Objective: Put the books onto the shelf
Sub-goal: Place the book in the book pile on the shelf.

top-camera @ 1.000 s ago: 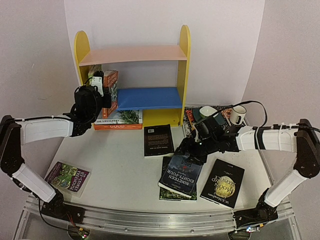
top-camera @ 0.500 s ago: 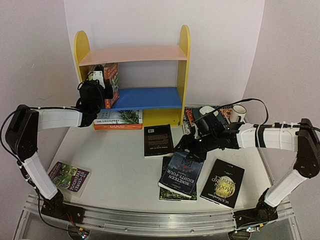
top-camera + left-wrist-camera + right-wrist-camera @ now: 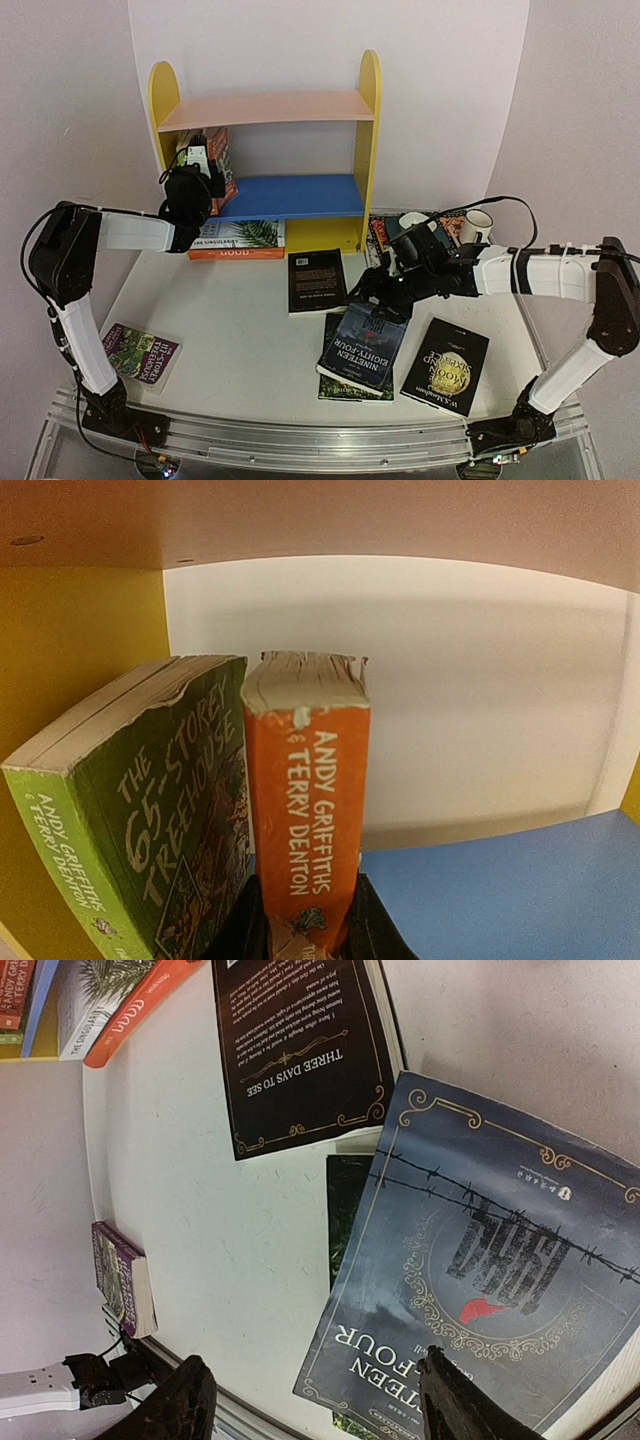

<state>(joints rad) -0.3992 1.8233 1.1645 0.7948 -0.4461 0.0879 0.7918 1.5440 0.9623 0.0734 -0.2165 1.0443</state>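
Since the earlier frame the left arm has reached further forward, carrying the orange book deeper into the shelf. The right arm has barely shifted.

**Left gripper.** The two fingers are closed on the middle of the orange book's spine. The book stands upright, long axis vertical, with its spine towards the wrist camera and its page block towards the back of the shelf. It sits above the blue middle board, under the top board. Whether its foot rests on the board cannot be told, because the fingers and the frame edge hide it.

**Neighbouring book.** The green book stands just left of the orange one. It tilts, its top leaning left towards the yellow side panel. The two covers are close near the top; contact lower down is not visible.

**Governing relation.** The free stretch of the blue board lies to the right of the held book. The fingers straddle the spine from the front, so release probably calls for a straight pull back along the approach line. The likely hazard is the upright book tipping right, where nothing supports it.

**Right gripper.** Its fingers are spread wide and hold nothing. It hovers over the Nineteen Eighty-Four paperback, which lies flat near the middle of the table. This arm is the nearer one to it.

**Remaining books.** The Three Days to See book and the purple floral book, near the table's left front corner, are not yet shelved.
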